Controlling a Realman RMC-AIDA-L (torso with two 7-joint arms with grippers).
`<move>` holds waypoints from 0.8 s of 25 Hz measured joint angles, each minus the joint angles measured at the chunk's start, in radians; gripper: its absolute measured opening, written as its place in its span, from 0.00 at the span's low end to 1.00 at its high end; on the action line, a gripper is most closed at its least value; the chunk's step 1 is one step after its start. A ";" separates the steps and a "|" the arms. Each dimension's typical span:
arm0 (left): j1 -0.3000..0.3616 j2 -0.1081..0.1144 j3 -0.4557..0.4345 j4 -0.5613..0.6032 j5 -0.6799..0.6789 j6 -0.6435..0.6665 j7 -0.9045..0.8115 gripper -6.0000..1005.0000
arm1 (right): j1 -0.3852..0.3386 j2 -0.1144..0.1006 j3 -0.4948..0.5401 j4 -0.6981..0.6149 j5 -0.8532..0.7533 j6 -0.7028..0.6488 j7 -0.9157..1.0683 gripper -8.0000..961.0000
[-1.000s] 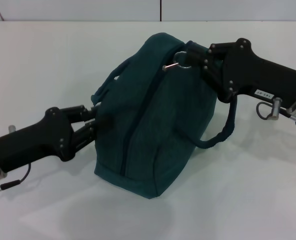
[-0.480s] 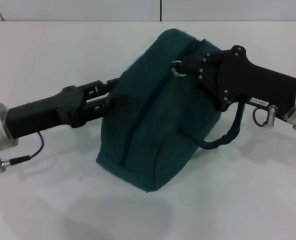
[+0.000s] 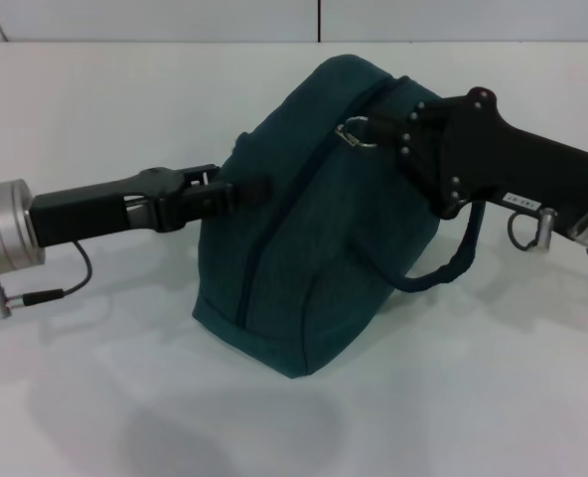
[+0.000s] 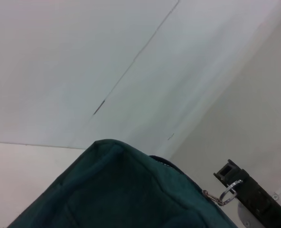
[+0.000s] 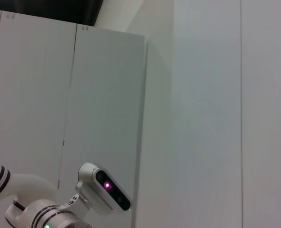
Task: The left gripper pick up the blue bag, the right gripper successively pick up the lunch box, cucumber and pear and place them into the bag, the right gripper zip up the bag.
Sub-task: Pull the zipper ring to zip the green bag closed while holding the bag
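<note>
The blue bag (image 3: 314, 229) stands tilted in the middle of the white table, its zipper run along the top and side. My left gripper (image 3: 236, 192) is at the bag's left side, partly open. My right gripper (image 3: 393, 124) is at the bag's upper right, just beside the metal ring pull (image 3: 356, 132). The second handle (image 3: 443, 270) hangs loose under the right arm. In the left wrist view the bag's top (image 4: 117, 190), the ring pull (image 4: 227, 194) and the right gripper (image 4: 252, 197) show. The lunch box, cucumber and pear are out of view.
White table (image 3: 493, 397) all around the bag, with a pale wall behind. The right wrist view shows only wall panels and the robot's left arm with its wrist camera.
My left arm has shifted along the bag's left side and turned. My right gripper has barely moved, still beside the ring pull.
</note>
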 joint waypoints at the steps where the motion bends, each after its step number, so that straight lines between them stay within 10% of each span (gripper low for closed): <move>1: 0.000 0.002 0.000 0.003 0.000 0.000 -0.001 0.58 | -0.001 0.000 0.002 -0.001 0.001 0.000 0.000 0.02; 20: -0.005 0.020 0.015 0.034 0.079 0.065 0.040 0.10 | 0.013 -0.004 0.086 -0.001 0.004 0.130 -0.049 0.02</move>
